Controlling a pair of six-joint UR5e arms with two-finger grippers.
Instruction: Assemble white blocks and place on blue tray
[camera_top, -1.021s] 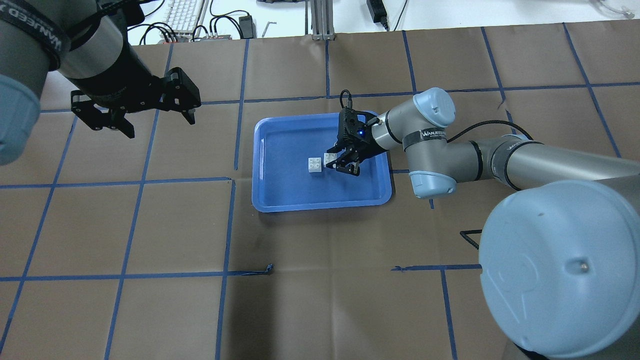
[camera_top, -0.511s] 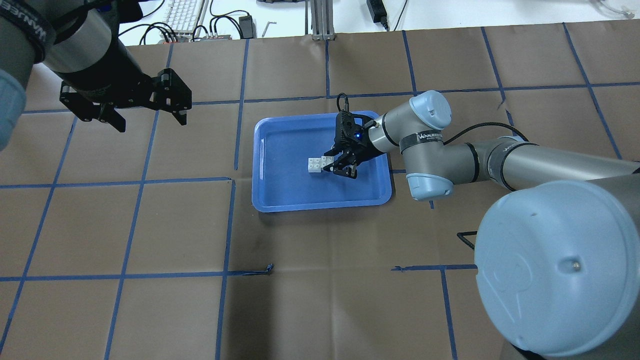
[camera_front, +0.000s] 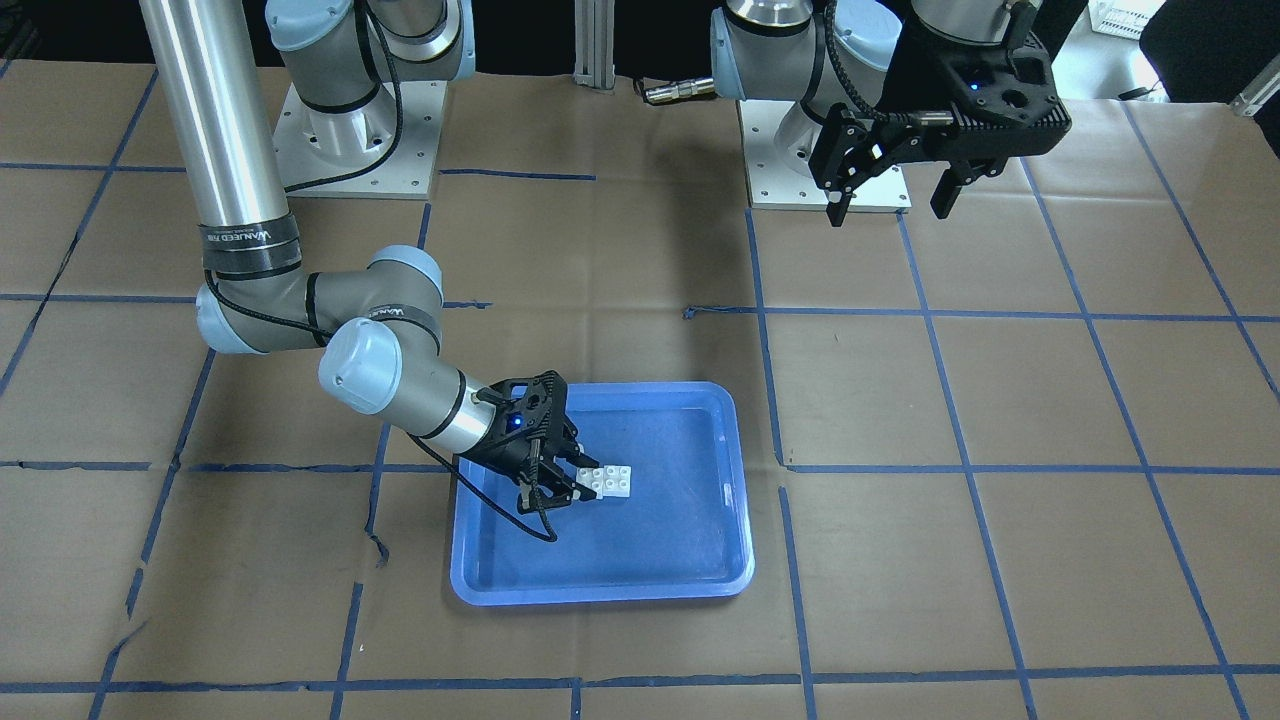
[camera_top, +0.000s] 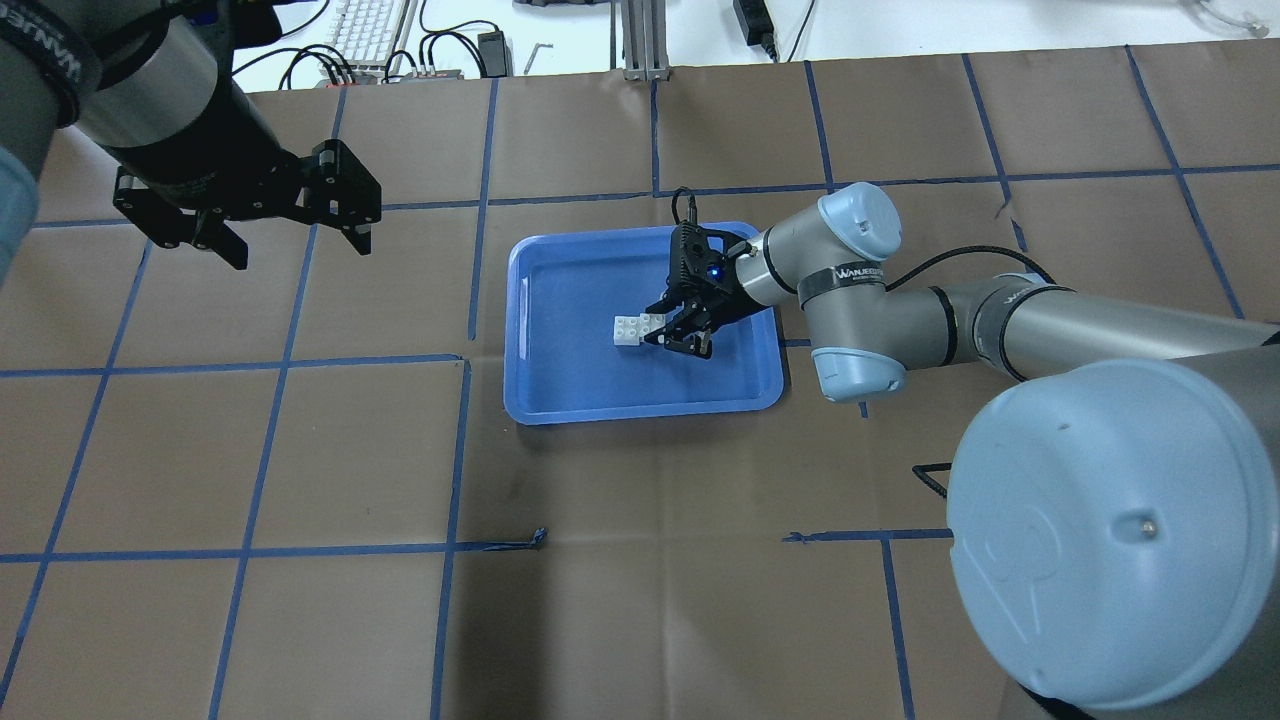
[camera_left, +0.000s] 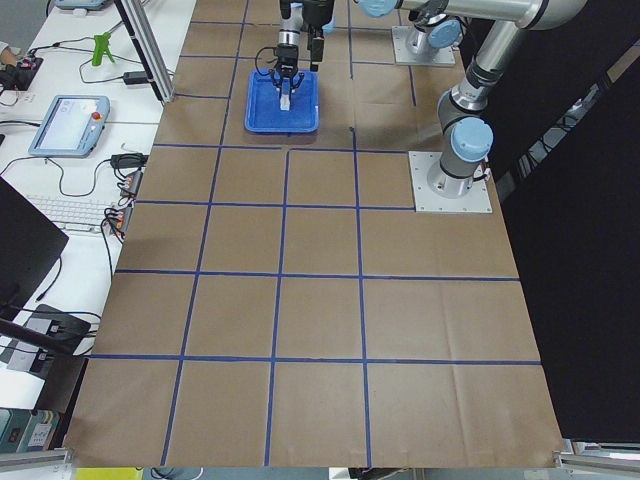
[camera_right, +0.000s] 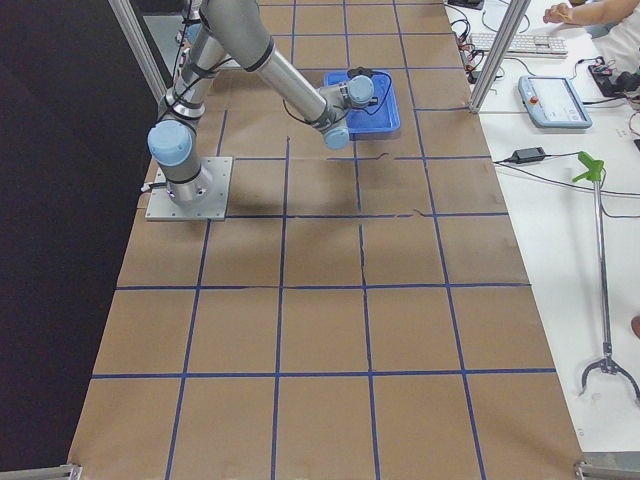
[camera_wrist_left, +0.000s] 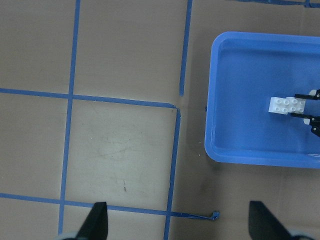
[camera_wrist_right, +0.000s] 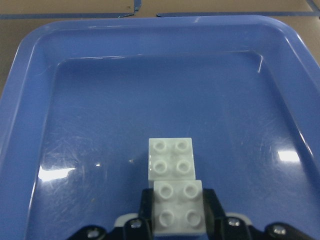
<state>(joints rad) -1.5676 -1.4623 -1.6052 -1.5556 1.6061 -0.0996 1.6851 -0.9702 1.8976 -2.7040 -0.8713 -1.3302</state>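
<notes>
At the far left the left gripper (camera_top: 298, 250) hangs above the brown-papered table (camera_top: 350, 450), well apart from everything else. Its jaws are spread wide and nothing sits between them; in its own wrist view the two fingertips (camera_wrist_left: 95, 222) stand near opposite sides of the picture, with only paper and blue tape lines underneath. Further right lies the blue tray (camera_top: 520, 400), a shallow rectangle with rounded corners and a paler raised rim, flat on the paper. The white blocks (camera_top: 640, 327) are inside it, a little right of the tray's middle. They are small square bricks with four round studs each, lined up in a row so that from the left wrist camera they read almost as one longer brick (camera_wrist_left: 286, 105). The second block (camera_wrist_right: 171, 159) rests on the tray floor, untouched by any finger. The held block (camera_wrist_right: 178, 207) meets its near edge and seems to overlap it slightly — whether the studs are engaged cannot be told. Right of them, the right gripper (camera_top: 672, 327) reaches low into the tray from the right side, jaws drawn narrow and pinching the held block by its two sides, studs facing up.
</notes>
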